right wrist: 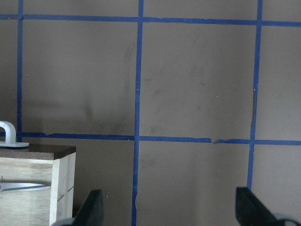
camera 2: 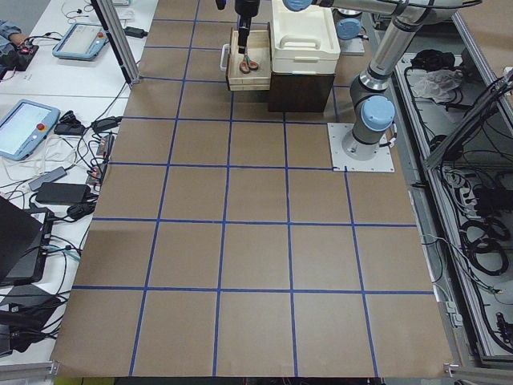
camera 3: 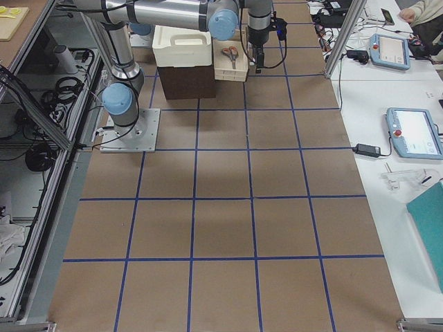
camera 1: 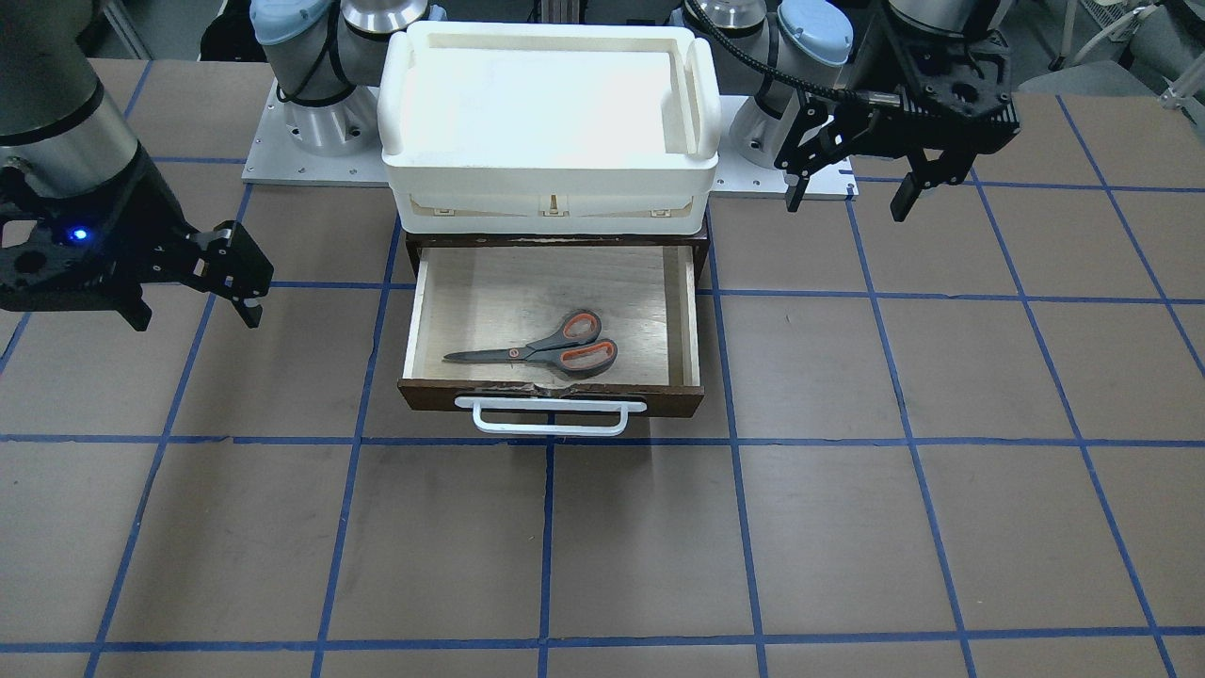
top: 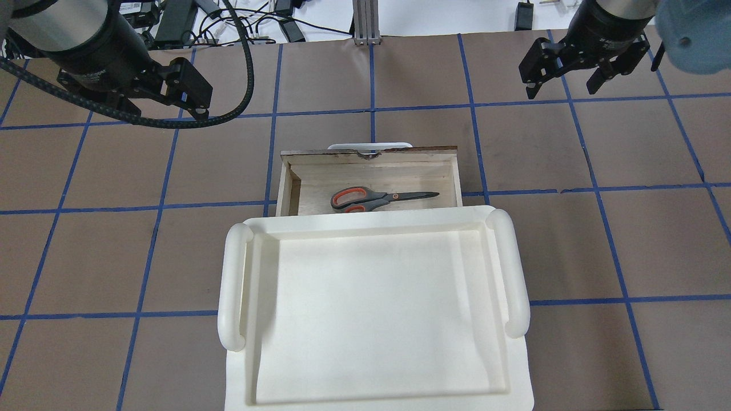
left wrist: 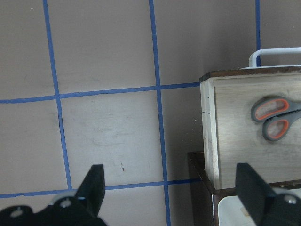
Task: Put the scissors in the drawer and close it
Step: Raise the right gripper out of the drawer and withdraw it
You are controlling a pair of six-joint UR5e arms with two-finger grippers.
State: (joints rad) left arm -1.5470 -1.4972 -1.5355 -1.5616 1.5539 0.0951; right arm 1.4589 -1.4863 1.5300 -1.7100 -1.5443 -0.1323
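Observation:
The scissors (camera 1: 555, 350) with grey handles lined orange-red lie flat inside the open drawer (camera 1: 565, 395), blades pointing toward my right side. They also show in the overhead view (top: 371, 198) and the left wrist view (left wrist: 275, 117). The drawer (top: 371, 165) is pulled out from the dark cabinet, its white bar handle (camera 1: 551, 416) facing away from me. My left gripper (camera 1: 847, 202) (top: 163, 111) hovers open and empty beside the drawer. My right gripper (camera 1: 196, 315) (top: 562, 90) is open and empty, off to the drawer's other side.
A white plastic tray (top: 371, 308) sits on top of the cabinet above the drawer. The brown table (camera 1: 602, 546) carries a blue tape grid. Both arm bases (camera 1: 320, 113) stand behind the cabinet.

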